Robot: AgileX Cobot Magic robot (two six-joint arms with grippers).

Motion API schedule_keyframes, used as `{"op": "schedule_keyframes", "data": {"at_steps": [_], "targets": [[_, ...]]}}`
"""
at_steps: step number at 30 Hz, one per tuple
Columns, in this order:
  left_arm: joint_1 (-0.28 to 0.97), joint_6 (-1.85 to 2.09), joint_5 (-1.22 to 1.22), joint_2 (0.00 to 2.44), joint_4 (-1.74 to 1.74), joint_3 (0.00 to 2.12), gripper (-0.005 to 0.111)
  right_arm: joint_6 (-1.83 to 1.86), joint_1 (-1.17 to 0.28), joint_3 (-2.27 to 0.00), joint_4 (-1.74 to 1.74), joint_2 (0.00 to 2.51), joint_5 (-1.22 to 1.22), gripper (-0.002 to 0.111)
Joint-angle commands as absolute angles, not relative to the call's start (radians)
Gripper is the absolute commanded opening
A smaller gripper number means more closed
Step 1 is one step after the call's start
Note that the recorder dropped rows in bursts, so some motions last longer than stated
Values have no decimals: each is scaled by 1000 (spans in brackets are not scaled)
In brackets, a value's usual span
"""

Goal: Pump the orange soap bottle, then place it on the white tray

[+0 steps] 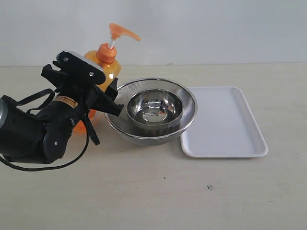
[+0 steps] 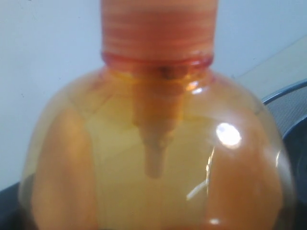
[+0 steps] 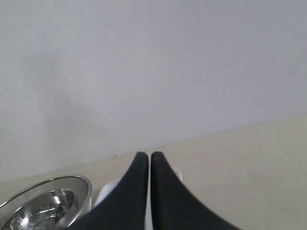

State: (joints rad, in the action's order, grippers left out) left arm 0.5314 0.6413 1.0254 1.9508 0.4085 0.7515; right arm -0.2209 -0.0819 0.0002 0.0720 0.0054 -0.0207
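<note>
The left gripper [image 1: 99,97] straddles the bottle [image 1: 106,56]. Whether it pinches I cannot tell, but it is likely there to steady the bottle. The bottle leans to the right, just beside the bowls [image 1: 156,111], with the tray [image 1: 225,122] beyond them. The right gripper's [image 3: 149,156] fingers meet, empty, probably free to press the pump [image 1: 121,32].

The black left arm [image 1: 33,132] reached in low from the left side, its grey-topped wrist [image 1: 82,67] angled upward and away. The left jaws pointed forward past the wrist, mostly hidden, so their grip could not be judged. The right jaws, two tapering black fingers [image 3: 136,191], were pressed together at the tips, pointing out over the pale desk [image 3: 249,158].
</note>
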Motion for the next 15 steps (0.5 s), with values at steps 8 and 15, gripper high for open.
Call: {"op": "schedule_keyframes", "data": {"at_steps": [8, 15], "targets": [[529, 638, 989, 1955, 402, 760, 5, -230, -79, 0, 71, 13, -146, 0], [529, 638, 968, 1955, 402, 762, 5, -220, -79, -113, 60, 273, -153, 0]]}}
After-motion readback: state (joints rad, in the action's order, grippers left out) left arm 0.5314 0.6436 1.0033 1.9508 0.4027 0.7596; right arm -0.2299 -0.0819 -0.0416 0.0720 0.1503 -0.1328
